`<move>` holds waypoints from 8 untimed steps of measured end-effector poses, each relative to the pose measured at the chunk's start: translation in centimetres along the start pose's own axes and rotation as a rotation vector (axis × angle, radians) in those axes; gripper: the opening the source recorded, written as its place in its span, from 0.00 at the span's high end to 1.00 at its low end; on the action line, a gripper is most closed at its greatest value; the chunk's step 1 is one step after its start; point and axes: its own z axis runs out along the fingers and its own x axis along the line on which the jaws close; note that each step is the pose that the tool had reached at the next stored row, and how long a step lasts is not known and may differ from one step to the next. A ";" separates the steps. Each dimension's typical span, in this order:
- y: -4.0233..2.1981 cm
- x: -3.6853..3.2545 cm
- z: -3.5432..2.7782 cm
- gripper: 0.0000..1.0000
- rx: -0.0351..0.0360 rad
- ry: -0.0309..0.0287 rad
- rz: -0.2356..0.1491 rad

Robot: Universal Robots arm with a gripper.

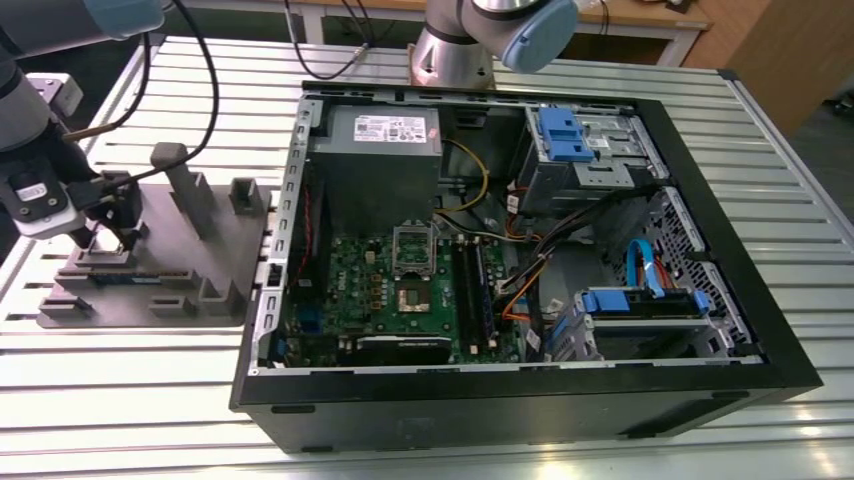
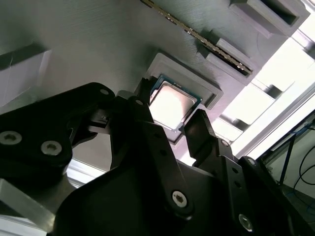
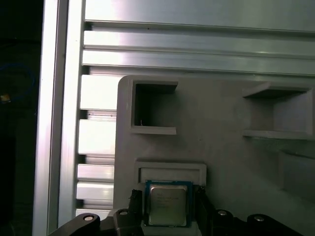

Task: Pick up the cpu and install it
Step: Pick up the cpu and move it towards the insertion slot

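Gripper [image 1: 107, 238] is down at the grey holder [image 1: 200, 255] on the exterior view's left, well apart from the open computer case [image 1: 507, 405] in the middle. Here's the worry: the fingers [image 3: 201, 206] stand spread, one on each side of the cpu [image 3: 168, 204], just beside its edges, and I cannot tell whether they touch it. The chip is thin and lies low in its square recess, so there's little edge to catch. A squeeze landing off-level could, I judge, tip it, jam it against the recess wall, or let it slip on the lift. An uneven grip would also carry it skewed to the socket [image 1: 411, 296] on the green board [image 1: 354, 290], and that's how delicate contacts get hurt. The cpu itself, in both wrist views: small, flat, square, with a dull silver-grey lid catching bright glare and a thin blue border round it.
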 end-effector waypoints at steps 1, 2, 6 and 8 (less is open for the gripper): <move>-0.02 0.02 -0.01 0.45 -0.0006 0.0004 -0.005; -0.05 0.02 0.00 0.45 -0.0013 0.0004 -0.009; -0.07 0.01 0.05 0.45 -0.0017 0.0000 -0.009; -0.09 0.02 0.07 0.45 -0.0017 0.0000 -0.009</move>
